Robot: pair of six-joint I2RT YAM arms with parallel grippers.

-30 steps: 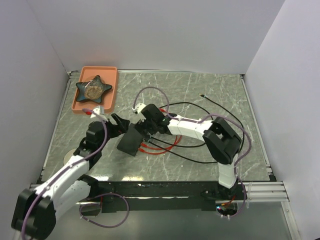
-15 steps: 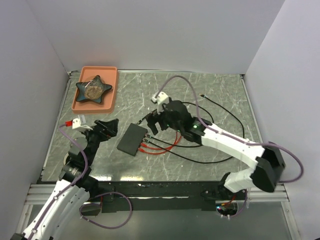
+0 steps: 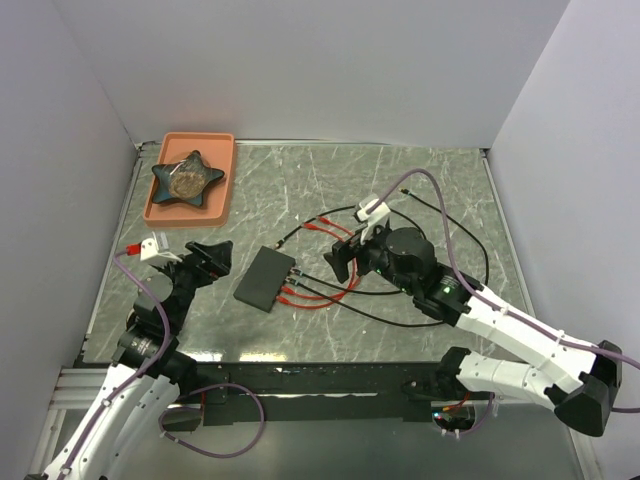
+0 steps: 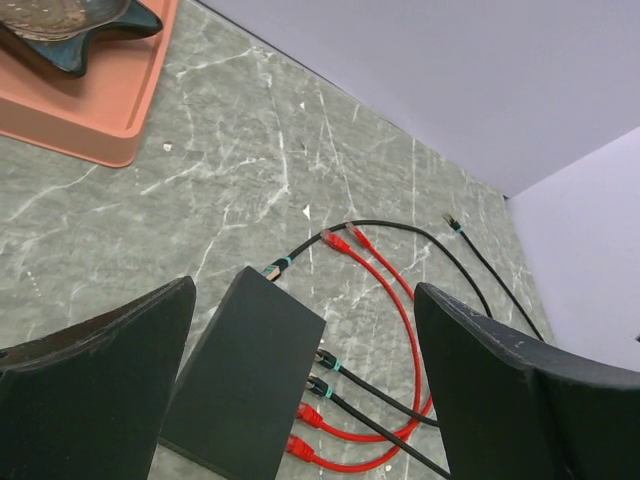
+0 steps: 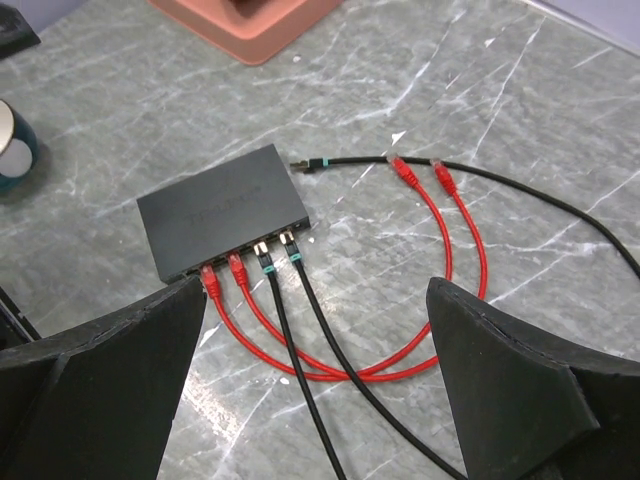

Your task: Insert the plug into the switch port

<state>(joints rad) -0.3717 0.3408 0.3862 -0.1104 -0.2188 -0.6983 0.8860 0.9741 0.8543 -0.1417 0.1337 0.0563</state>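
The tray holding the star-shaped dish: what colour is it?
Salmon-orange tray; clearest in the top external view.

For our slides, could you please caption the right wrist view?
Open right claw facing the switch: two red cables and two black cables plugged in, a loose plug beside its corner.

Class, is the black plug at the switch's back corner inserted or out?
Out: the plug lies flat beside the switch, clear of its port row.
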